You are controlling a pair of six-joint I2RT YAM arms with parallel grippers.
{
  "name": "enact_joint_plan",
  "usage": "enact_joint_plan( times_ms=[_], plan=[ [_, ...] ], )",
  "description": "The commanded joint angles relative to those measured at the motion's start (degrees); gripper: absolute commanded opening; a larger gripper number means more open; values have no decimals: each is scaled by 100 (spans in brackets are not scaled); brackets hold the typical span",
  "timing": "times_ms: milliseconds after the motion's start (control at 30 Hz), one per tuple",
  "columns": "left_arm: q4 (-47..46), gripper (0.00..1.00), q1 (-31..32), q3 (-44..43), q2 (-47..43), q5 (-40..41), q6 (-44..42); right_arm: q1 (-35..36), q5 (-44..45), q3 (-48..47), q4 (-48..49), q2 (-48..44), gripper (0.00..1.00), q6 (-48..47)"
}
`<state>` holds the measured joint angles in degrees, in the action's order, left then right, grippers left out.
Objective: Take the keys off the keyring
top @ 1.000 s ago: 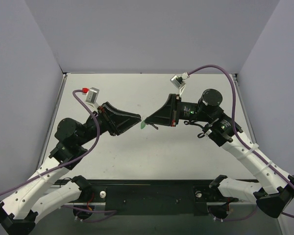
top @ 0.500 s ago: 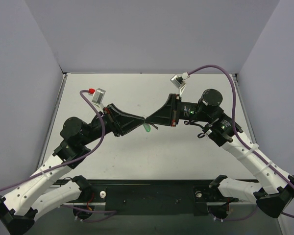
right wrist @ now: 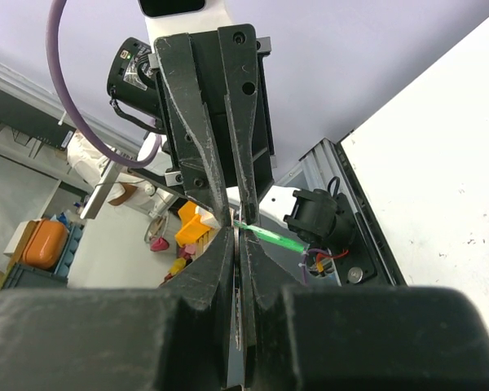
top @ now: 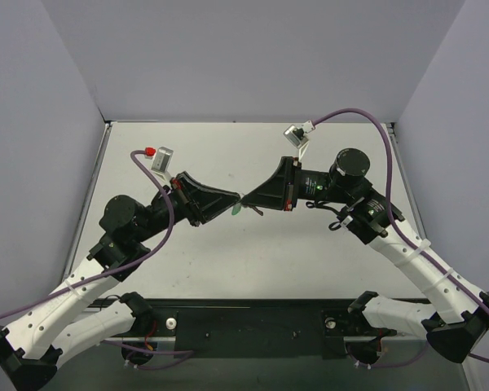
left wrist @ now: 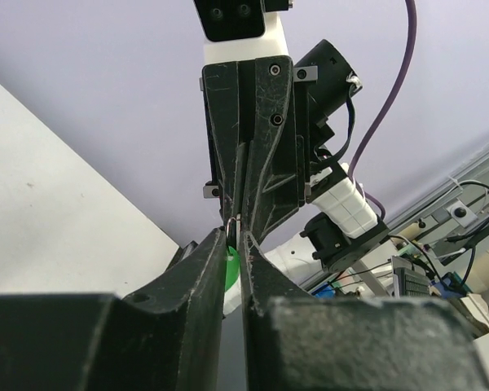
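Since a second ago the left gripper [top: 235,200] has barely moved over the pale grey table [top: 187,155], its tips still beside those of the right gripper [top: 244,198], and its jaws have narrowed. They now stand almost together, one on each side of the bright green oval plastic keyring tag [top: 237,210]; whether they press on it I cannot tell. From above, the tag sits just on the near side of the right gripper's tips, its long axis slanting from those tips toward the near left. Seen from the right wrist it is edge-on, a thin green strip sticking out sideways from the right gripper's tips. The right gripper's jaws are pressed tight together. What they nip is the tiny silver-grey metal key, seen from above as a short dark bar slanting from their tips toward the near right.
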<state>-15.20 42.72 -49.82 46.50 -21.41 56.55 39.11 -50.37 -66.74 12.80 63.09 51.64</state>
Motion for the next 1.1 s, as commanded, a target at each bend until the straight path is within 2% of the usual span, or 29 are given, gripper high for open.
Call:
enact_joint_plan(
  times_ms=[0, 67, 100, 367, 533, 800, 1067],
  plan=[
    [-229, 20, 35, -151, -80, 14, -48, 44, -8, -58, 188, -166, 0, -145],
    [-203, 3, 35, -168, -80, 31, -48, 52, -17, -50, 171, -165, 0, -163],
    [-176, 0, 35, -177, -71, 32, -65, 53, -17, -50, 153, -174, 0, -171],
    [210, 0, 87, -352, -53, -21, -337, 61, -17, -102, -154, -192, 0, -356],
    [1263, 0, 87, -844, 157, -328, -838, 53, -96, -348, -847, -130, 0, -759],
    [1941, 0, 79, -1082, 351, -794, -1207, 114, -131, -612, -1718, 63, 0, -1270],
    [2908, 0, 79, -1740, 720, -1278, -1893, 237, -114, -893, -2430, 265, 0, -1727]
  ],
)
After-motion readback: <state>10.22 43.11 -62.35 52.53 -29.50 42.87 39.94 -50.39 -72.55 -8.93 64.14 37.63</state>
